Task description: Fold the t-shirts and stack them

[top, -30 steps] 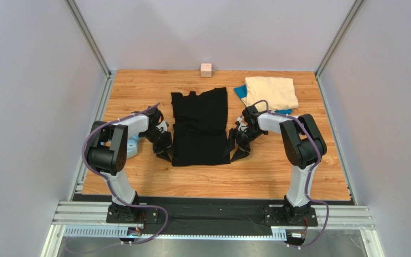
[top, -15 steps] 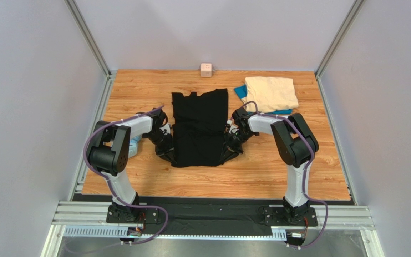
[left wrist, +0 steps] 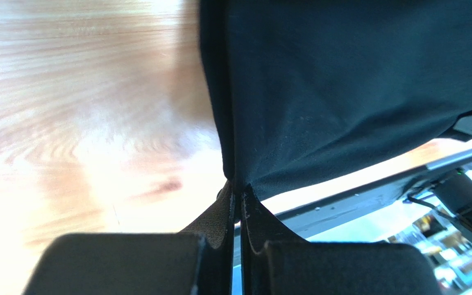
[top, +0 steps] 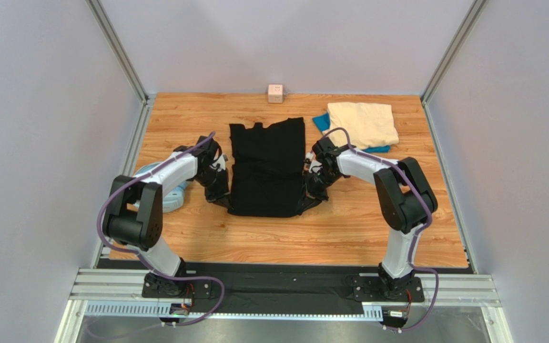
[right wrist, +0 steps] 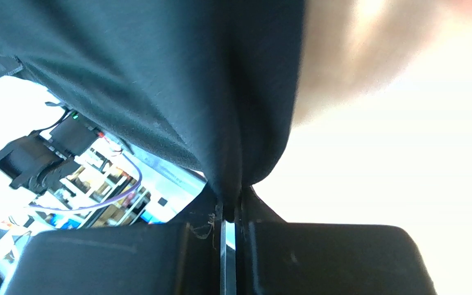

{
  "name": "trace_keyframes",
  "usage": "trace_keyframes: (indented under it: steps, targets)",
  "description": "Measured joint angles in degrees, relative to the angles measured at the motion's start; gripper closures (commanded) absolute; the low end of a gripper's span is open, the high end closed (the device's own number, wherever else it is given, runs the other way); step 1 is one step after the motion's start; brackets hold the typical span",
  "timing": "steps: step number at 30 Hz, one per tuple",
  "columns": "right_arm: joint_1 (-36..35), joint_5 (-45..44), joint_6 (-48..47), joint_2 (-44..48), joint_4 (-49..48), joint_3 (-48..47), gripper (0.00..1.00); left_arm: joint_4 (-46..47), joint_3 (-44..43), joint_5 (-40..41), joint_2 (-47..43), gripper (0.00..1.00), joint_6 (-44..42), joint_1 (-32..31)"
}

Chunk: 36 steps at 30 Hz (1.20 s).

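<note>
The black t-shirt (top: 266,168) lies lengthwise in the middle of the wooden table, folded into a rectangle. My left gripper (top: 221,197) is shut on its near left corner. My right gripper (top: 309,200) is shut on its near right corner. In the left wrist view the black t-shirt (left wrist: 343,86) rises from the pinched fingertips (left wrist: 237,192), lifted off the wood. The right wrist view shows the black t-shirt (right wrist: 177,80) bunched between the shut fingers (right wrist: 229,196). At the back right lies a folded cream t-shirt (top: 362,123) on top of a blue t-shirt (top: 320,122).
A small pink cube (top: 276,93) stands at the back edge of the table (top: 184,121). A light-blue ring (top: 161,187) lies at the left edge under my left arm. Grey walls close in the left, back and right sides.
Both grippers shut on the shirt's near corners. The near hem has come up off the table and drawn slightly away from the front edge.
</note>
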<state>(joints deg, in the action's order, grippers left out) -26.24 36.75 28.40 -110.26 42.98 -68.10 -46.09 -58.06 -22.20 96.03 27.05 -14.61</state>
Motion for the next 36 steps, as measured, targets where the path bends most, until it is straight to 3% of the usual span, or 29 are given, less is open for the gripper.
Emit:
trace_keyframes:
  steps: [8, 13, 19, 27, 36]
  targets:
    - [0.0, -2.1, 0.0, 9.9, 5.1, -3.3, 1.00, -1.9, -6.9, 1.3, -8.8, 1.00, -0.4, 0.0]
    - [0.1, -3.8, 0.0, 10.3, 8.0, -11.2, 1.00, -3.0, -15.0, 3.6, -7.8, 1.00, -0.5, 0.0]
    - [1.4, -4.6, -0.6, 2.7, 11.0, -26.3, 1.00, -4.1, -30.9, 7.0, 3.8, 1.00, -0.6, 0.1]
    - [5.0, -6.8, -1.9, -18.8, 16.3, -53.7, 1.00, -8.5, -51.9, 12.3, 23.2, 1.00, -1.0, 0.1]
    - [8.7, -7.7, -0.1, -26.6, 16.5, -60.6, 1.00, -10.8, -64.7, 16.0, 33.4, 1.00, -1.4, 0.1]
